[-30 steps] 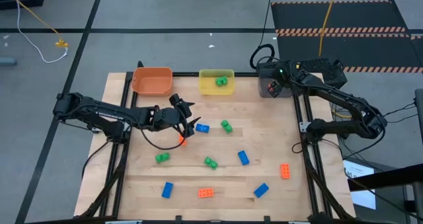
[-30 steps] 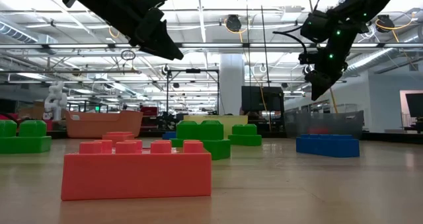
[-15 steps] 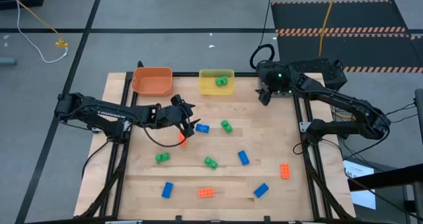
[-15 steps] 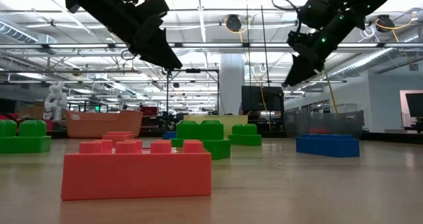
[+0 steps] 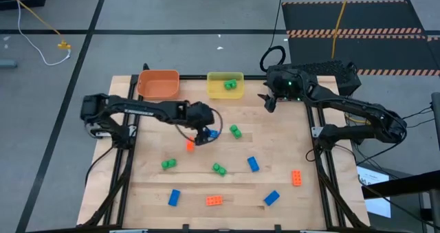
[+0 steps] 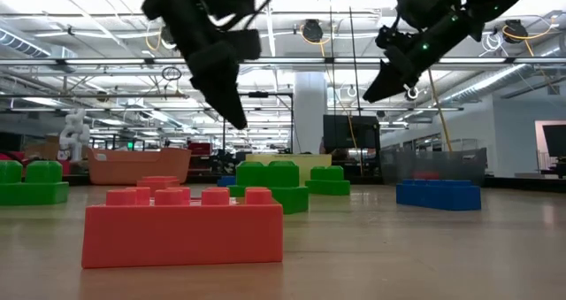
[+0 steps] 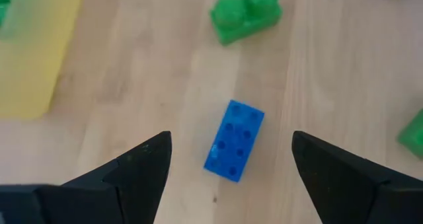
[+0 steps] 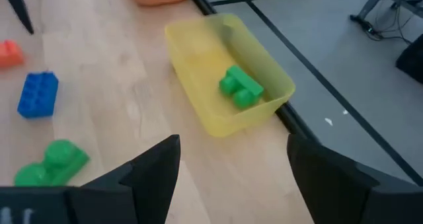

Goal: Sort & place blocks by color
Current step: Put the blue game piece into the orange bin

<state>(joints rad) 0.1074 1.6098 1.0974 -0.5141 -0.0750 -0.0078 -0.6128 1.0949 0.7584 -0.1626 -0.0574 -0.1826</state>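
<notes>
Blocks lie scattered on the bench (image 5: 289,143), with both grippers open and empty above them.

The left gripper (image 7: 231,161) hangs over a blue block (image 7: 234,141) near the bench's middle, jaws spread wide to either side of it and not touching; an orange block (image 5: 190,146) sits just beside it, and a green block (image 7: 246,14) lies a little further on. The right gripper (image 8: 231,164) is raised near the far right of the bench, jaws apart and holding nothing, facing the yellow bin (image 8: 264,78), which holds a green block (image 8: 239,88). The orange bin (image 5: 159,84) stands beside the yellow one. More blue, green and orange blocks lie toward the near edge.
</notes>
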